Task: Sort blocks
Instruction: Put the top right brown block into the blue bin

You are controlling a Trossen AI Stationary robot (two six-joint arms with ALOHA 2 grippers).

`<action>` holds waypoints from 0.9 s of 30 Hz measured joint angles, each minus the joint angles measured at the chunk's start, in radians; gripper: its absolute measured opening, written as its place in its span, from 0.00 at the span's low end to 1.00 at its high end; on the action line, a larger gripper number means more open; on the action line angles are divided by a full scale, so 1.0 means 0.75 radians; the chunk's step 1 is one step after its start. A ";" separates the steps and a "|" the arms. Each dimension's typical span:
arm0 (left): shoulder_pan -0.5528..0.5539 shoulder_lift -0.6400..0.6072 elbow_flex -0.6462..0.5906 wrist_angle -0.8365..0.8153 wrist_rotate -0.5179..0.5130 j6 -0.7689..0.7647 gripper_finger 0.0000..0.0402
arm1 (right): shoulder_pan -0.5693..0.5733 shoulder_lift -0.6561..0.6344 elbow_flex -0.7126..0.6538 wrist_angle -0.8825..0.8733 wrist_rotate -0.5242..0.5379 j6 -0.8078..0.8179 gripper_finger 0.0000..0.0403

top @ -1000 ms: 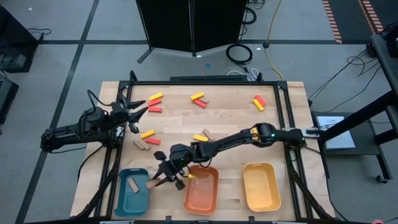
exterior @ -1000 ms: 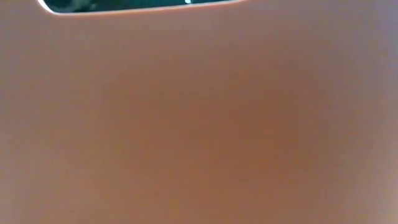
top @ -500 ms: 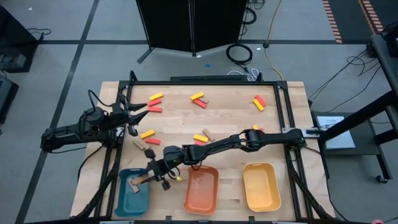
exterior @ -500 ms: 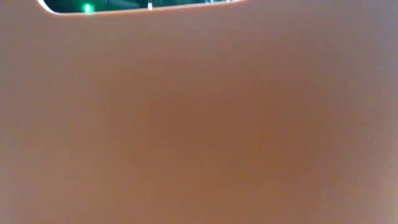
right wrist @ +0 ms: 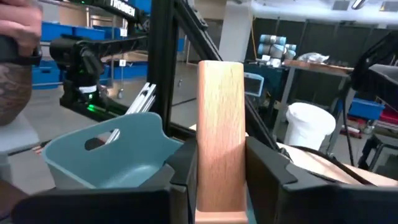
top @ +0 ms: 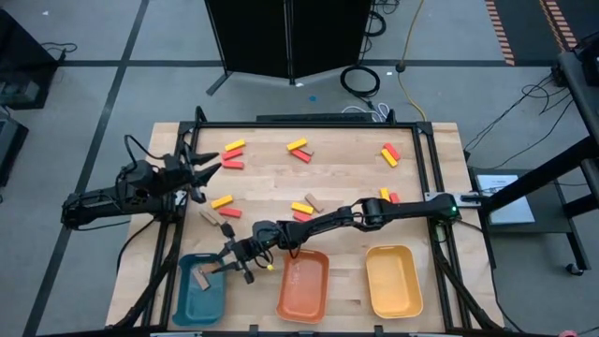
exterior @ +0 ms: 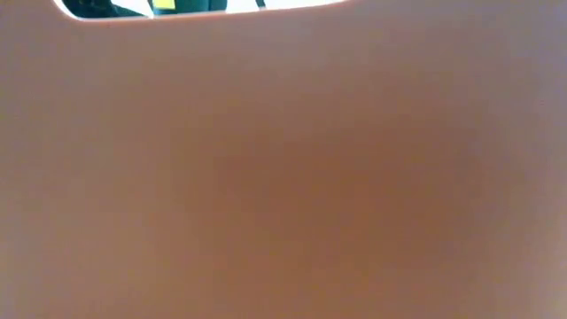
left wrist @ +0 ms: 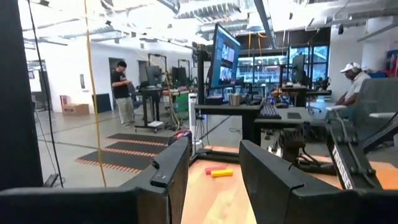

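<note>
My right gripper (top: 231,263) reaches across the table's near side and is shut on a tan block (right wrist: 219,124) above the right rim of the blue tray (top: 198,290). One tan block (top: 201,278) lies flat in that tray. Red, yellow and tan blocks lie scattered on the tabletop, such as a yellow and red pair (top: 233,154) and a tan one (top: 211,218). My left gripper (top: 208,169) is open and hovers at the table's left edge; its wrist view shows a red and yellow pair (left wrist: 217,172) beyond the fingers. My right gripper pinches the tan block between its two fingers (right wrist: 180,171), holding its near end (right wrist: 219,190). The block lies along the fingers and its free end (right wrist: 220,71) sticks out past their tips. The fingers come from the table's right. The block is lifted clear.
An orange tray (top: 304,298) and a yellow tray (top: 392,293) sit in a row right of the blue one at the near edge. A brownish-orange surface (exterior: 283,177) fills nearly all of the low view. A black frame runs along the table's sides. People stand in the room beyond.
My right gripper has carried the tan block toward the table's left, from the gap between the blue and orange trays to above the blue tray's right rim. The arm has stretched out farther. The left arm has kept still.
</note>
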 joint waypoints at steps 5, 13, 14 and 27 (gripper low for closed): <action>0.000 0.000 0.000 0.040 0.000 0.006 0.35 | 0.007 -0.001 0.001 0.018 0.000 0.000 0.20; 0.000 0.000 0.001 0.118 0.002 0.036 0.35 | 0.006 -0.001 0.001 -0.006 0.000 0.001 0.20; 0.000 0.000 0.001 0.123 0.005 0.036 0.35 | 0.005 -0.001 0.001 -0.005 0.000 0.003 0.20; 0.001 0.000 0.001 0.156 0.019 0.061 0.35 | 0.005 -0.001 0.001 -0.054 0.070 0.139 0.26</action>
